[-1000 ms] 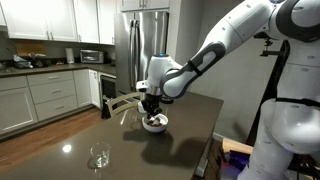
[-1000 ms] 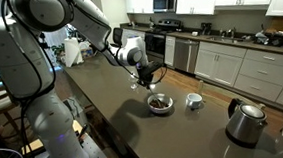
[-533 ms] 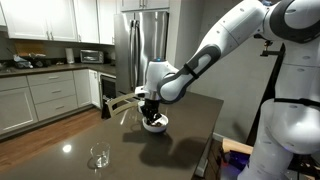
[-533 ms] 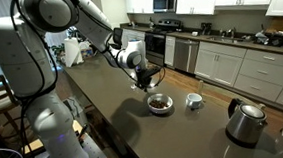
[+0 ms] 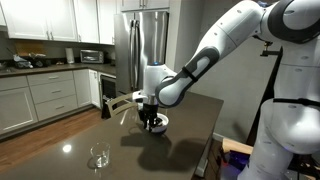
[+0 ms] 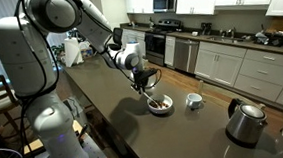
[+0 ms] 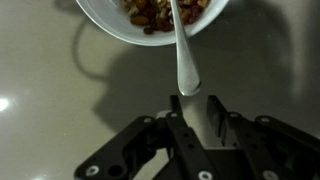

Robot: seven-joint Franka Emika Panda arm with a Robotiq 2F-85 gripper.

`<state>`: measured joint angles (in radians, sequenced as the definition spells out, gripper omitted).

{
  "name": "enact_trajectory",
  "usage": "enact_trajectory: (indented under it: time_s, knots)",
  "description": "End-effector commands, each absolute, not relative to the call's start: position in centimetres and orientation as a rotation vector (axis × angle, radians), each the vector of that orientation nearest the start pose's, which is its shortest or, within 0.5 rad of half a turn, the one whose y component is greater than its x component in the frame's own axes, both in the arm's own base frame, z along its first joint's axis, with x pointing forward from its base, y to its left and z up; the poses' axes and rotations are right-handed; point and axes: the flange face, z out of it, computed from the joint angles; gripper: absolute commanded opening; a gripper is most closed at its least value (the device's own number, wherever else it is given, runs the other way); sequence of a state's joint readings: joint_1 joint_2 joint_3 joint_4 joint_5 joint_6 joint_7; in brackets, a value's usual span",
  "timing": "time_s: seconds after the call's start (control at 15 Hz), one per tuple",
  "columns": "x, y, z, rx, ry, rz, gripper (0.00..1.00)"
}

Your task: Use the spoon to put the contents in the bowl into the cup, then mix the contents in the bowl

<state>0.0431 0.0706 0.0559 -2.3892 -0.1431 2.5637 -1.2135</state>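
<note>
Far edge, wrist view: bowl (image 7: pixel 118 30), white, holding the contents (image 7: pixel 150 12), brown and reddish chunks. Spoon (image 7: pixel 185 60): scoop end sunk in the heap, handle running nearward to the claw (image 7: pixel 197 102), presumably angled for digging. Claw: jaws opening either side of the handle tip; releasing it, not gripping. Cup (image 6: pixel 193 100): white, on the worktop (image 6: pixel 114 121) just right of the bowl in an exterior view, handy for transfer.
</note>
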Motion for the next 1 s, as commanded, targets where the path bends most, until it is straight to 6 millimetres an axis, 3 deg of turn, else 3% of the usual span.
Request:
enact_trajectory:
  time_s: [0.0,0.4,0.93]
  knots:
    - [50.4,5.6,30.2,-2.426,-2.154,-0.100,0.65]
    - [49.3,6.4,31.6,-2.395,-2.188,-0.144,1.00]
    - [46.0,7.1,36.0,-2.394,-2.188,-0.153,0.99]
